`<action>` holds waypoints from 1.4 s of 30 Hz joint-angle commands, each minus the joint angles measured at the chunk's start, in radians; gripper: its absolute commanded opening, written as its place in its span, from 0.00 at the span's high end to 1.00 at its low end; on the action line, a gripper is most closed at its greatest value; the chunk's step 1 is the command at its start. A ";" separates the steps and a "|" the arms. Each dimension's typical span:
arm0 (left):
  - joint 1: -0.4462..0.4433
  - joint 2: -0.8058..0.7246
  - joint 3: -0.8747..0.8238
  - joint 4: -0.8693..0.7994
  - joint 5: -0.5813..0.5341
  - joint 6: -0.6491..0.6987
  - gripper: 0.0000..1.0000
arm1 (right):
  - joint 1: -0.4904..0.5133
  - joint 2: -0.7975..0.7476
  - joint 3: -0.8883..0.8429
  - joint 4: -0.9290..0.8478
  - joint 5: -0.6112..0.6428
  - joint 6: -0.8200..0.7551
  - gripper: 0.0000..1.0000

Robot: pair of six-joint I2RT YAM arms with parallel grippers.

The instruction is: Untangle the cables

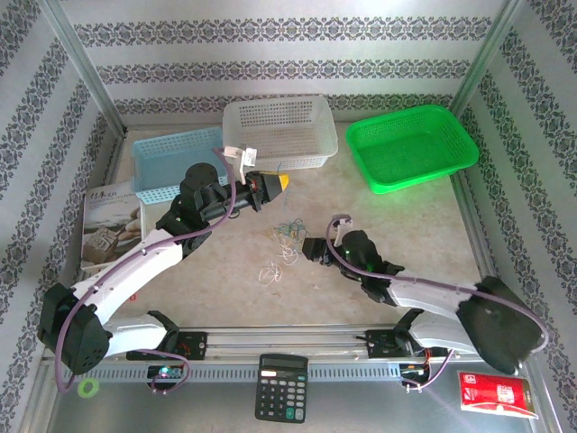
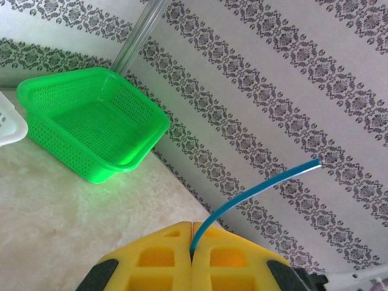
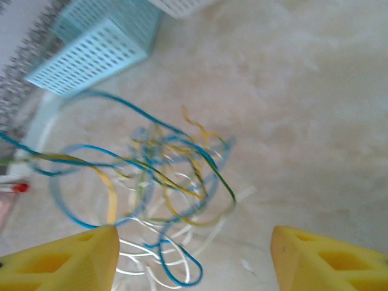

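Beige marbled tabletop [image 1: 406, 234], patterned wallpaper walls [image 1: 270, 36]; left end effector [image 2: 191, 233] pinching blue cable [image 2: 260, 185]; right end effector [image 3: 194, 236] spread, facing cables [image 3: 157, 176].

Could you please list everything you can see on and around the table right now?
blue basket: one, light blue, far left of the table
white basket: one, white, far middle
green basket: one, bright green, far right
cables: one tangled bundle, blue, yellow and white, table centre
blue strand: one, blue, pinched in the left gripper
booklet: one, pale, left edge
calculator: one, black, near edge between the arm bases
packet: one, red, near right corner
ring: one, green, near left corner
left gripper: one, yellow fingers, shut, by the white basket
right gripper: one, yellow fingers, open, over the cables
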State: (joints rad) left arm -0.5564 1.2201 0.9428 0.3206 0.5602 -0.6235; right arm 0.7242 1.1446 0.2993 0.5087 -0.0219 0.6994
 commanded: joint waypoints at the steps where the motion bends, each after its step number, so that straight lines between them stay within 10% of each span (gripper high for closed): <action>1: -0.004 0.007 -0.005 0.020 -0.003 -0.022 1.00 | 0.014 -0.101 0.017 -0.064 0.015 -0.040 0.30; 20: -0.004 0.019 0.000 0.051 0.001 -0.073 1.00 | 0.077 0.258 0.275 0.104 0.110 -0.184 0.32; 29: -0.001 0.016 0.114 0.017 -0.010 -0.115 1.00 | 0.067 0.520 0.126 0.380 0.270 0.023 0.59; 42: 0.051 0.020 0.351 -0.121 -0.034 -0.056 1.00 | 0.083 0.620 0.002 0.545 0.278 0.122 0.62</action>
State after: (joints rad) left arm -0.5262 1.2480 1.2545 0.2379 0.5365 -0.7074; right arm 0.7952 1.7359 0.3279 1.0107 0.2367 0.7815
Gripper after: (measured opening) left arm 0.043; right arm 0.375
